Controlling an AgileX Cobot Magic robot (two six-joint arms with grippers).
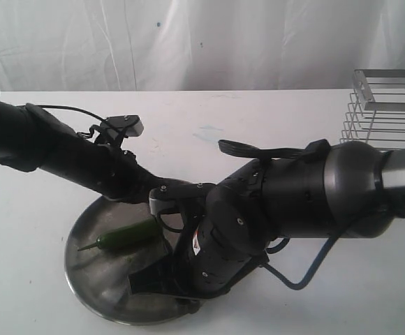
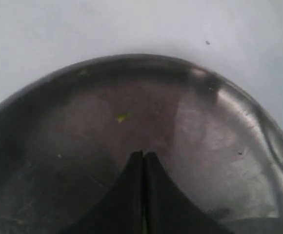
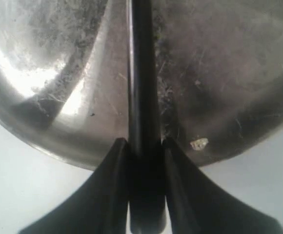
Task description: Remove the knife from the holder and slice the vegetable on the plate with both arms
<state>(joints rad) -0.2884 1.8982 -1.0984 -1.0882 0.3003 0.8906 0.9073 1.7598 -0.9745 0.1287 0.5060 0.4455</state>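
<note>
The green vegetable (image 1: 122,236) lies on the steel plate (image 1: 94,283), its stem pointing left. My left gripper (image 1: 171,209) hangs over the pepper's thick end. In the left wrist view its fingers (image 2: 131,195) are pressed together, shut, above the plate (image 2: 219,126), with only a thin green sliver (image 2: 144,225) showing in the slit. My right gripper (image 3: 144,142) is shut on the black knife (image 3: 142,73), which reaches out edge-on over the plate (image 3: 58,122). In the exterior view the right gripper (image 1: 162,279) sits low over the plate's near right part, and the knife is mostly hidden there.
The silver wire holder (image 1: 387,105) stands at the back right on the white table (image 1: 209,125). The bulky right arm (image 1: 307,188) spans the middle right. A small green scrap (image 2: 121,117) and a pale crumb (image 3: 199,143) lie on the plate.
</note>
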